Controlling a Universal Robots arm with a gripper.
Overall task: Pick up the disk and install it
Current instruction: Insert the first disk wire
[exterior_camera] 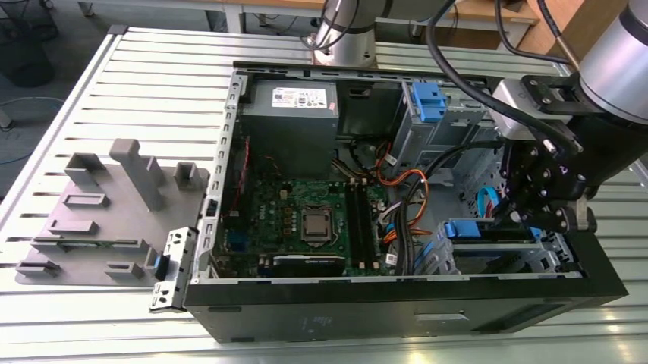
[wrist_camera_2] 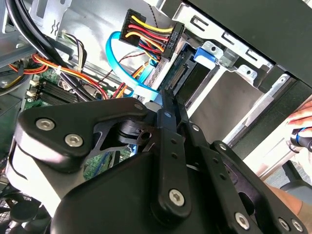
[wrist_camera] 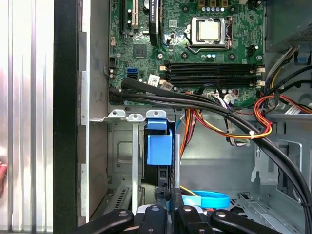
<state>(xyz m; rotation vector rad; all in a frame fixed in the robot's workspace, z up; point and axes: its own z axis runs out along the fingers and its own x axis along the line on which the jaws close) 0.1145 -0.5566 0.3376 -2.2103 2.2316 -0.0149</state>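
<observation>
The gripper (wrist_camera: 169, 197) is down inside the open computer box (exterior_camera: 405, 292), on the exterior view's right. Its two fingers (wrist_camera_2: 170, 122) look squeezed tight together, and I can see nothing held between them. Their tips sit right at the end of the disk (wrist_camera: 159, 148).

The disk stands on its edge in a slot of the grey metal cage (wrist_camera: 132, 161), near the black wall of the box. I think the job right now is getting the disk to sit all the way in its slot.

To do this well, I think the push should be slow and go straight along the slot. The disk should stay flat against the cage walls, so it does not tip and get stuck. The light blue cable (wrist_camera: 209, 200) lies just beside the fingers. The plug with red and yellow wires (wrist_camera_2: 146, 34) hangs close to the disk's end. Both should stay out of the way, so they do not get pinched or dragged. A hard shove could bend the thin cage, so a soft touch is best.

The disk has a bright blue plastic piece on it. In the second wrist view its end looks dark, with a bit of green board and a black strip for a plug. The cage walls hide its big flat sides.
</observation>
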